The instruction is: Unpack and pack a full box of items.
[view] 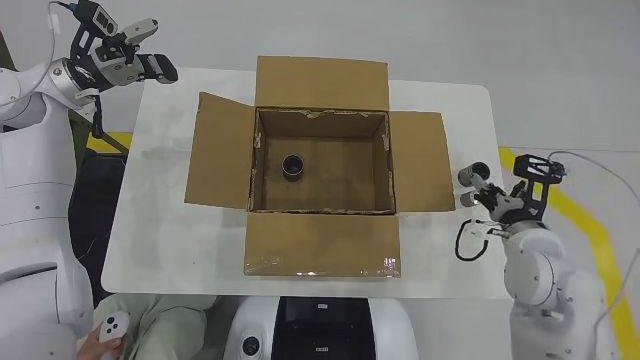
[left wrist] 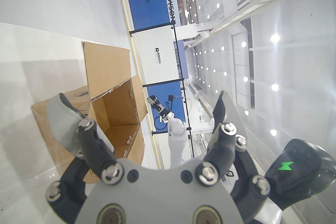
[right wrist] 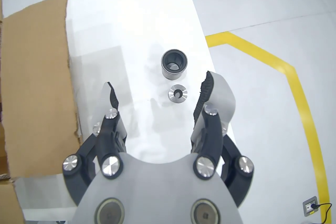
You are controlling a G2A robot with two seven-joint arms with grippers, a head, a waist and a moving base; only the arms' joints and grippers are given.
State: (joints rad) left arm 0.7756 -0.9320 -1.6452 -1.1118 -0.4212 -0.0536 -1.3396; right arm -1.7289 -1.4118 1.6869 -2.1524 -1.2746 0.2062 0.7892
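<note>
Box (view: 322, 245) sat mid-counter (view: 160, 220), mouth up, all four flaps folded out flat, long axis left-right across the robot. One dark sleeve (view: 293, 167) stood inside, bore up, nearer the left wall, with open cardboard floor to its right.

On the narrow counter strip between the right flap (right wrist: 34, 78) and the counter edge stood a dark cylinder (right wrist: 174, 63), on end with its bore up. A small metal bushing (right wrist: 178, 93) lay just beside it, hole up, not touching.

Right gripper (right wrist: 160, 93) hung over that strip, fingers spread, nothing held; the bushing showed between them.

Left gripper (left wrist: 144, 112) sat at the counter's far left corner, well apart from the box, fingers spread, nothing held.
</note>
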